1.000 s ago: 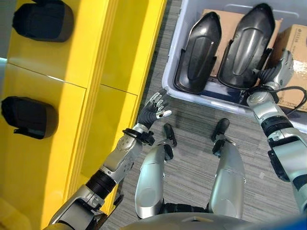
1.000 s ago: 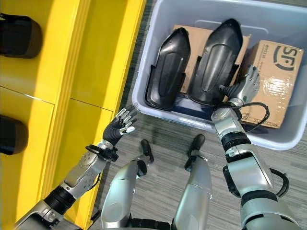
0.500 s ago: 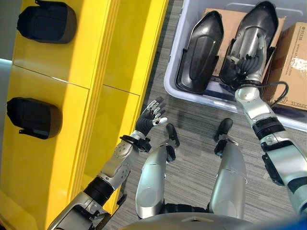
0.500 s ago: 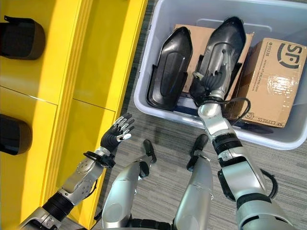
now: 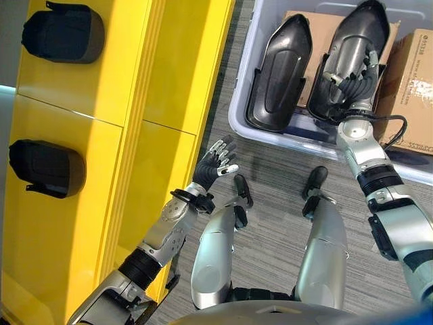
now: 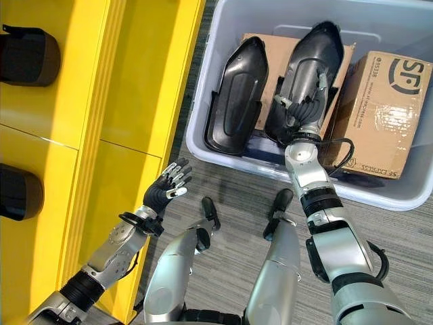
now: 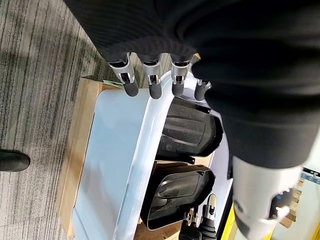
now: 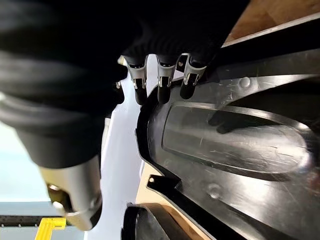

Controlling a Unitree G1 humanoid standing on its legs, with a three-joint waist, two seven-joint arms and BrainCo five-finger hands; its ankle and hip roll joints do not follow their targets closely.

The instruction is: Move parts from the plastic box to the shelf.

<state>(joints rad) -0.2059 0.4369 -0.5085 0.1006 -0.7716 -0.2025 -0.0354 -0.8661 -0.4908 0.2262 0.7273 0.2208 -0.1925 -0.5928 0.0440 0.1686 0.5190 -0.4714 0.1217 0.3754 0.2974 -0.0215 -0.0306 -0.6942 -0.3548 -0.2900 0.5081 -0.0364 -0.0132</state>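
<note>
A pale plastic box (image 6: 201, 81) stands on the floor at the upper right. Two glossy black moulded parts lean inside it, a left part (image 5: 281, 68) and a right part (image 5: 358, 30). My right hand (image 5: 350, 80) lies on the lower face of the right part with its fingers (image 8: 160, 82) relaxed and spread near the part's (image 8: 235, 140) rim, gripping nothing. My left hand (image 5: 211, 164) hovers open and empty over the floor beside the yellow shelf (image 5: 101, 68); past its fingers (image 7: 150, 85) the wrist view shows the box (image 7: 115, 165).
Two black parts (image 5: 64, 30) (image 5: 47, 167) sit in the shelf's compartments at the left. Cardboard boxes (image 6: 379, 108) fill the box behind and right of the parts. Grey striped carpet (image 5: 270, 162) lies between shelf and box.
My right hand has swung left from the cardboard box's side onto the face of the right part. The left hand has stayed nearly where it was.
</note>
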